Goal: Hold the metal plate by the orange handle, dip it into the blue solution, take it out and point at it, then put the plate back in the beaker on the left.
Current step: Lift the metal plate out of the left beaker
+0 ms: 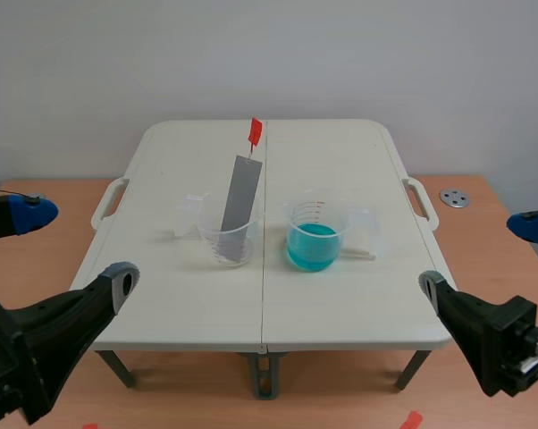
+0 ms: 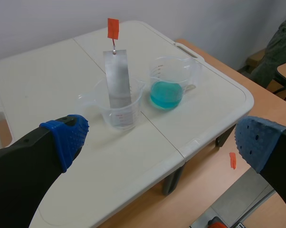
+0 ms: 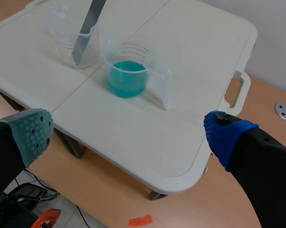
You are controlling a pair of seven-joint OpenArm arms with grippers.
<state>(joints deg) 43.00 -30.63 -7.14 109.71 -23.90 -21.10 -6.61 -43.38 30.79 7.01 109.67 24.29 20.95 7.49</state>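
In the scene view a white table (image 1: pixel 340 304) fills the middle of the frame. A clear beaker (image 1: pixel 226 241) sits just left of the middle. The metal plate (image 1: pixel 239 192) stands in it and leans, with its top tipped to the right. The orange handle (image 1: pixel 255 131) is at the plate's top end. Just to the right sits a second beaker (image 1: pixel 315 234) with the blue solution (image 1: pixel 314 246) in it. The two beakers are near each other but do not touch. The left gripper (image 1: pixel 72 246) is at the lower left of the frame, and the right gripper (image 1: pixel 482 256) is at the lower right. Both have their jaws wide apart and hold nothing. The plate is well apart from both. In the left wrist view the left gripper (image 2: pixel 162 140) is spread wide. The metal plate (image 2: pixel 118 85) stands in the clear beaker (image 2: pixel 119 114) ahead of the jaws, not between them. The blue solution (image 2: pixel 166 94) is just beside it. In the right wrist view the right gripper (image 3: pixel 129 133) is spread wide too. The second beaker (image 3: pixel 128 57) is ahead of the jaws. The metal plate (image 3: pixel 88 28) is farther off in the clear beaker (image 3: pixel 69 45), beyond it.
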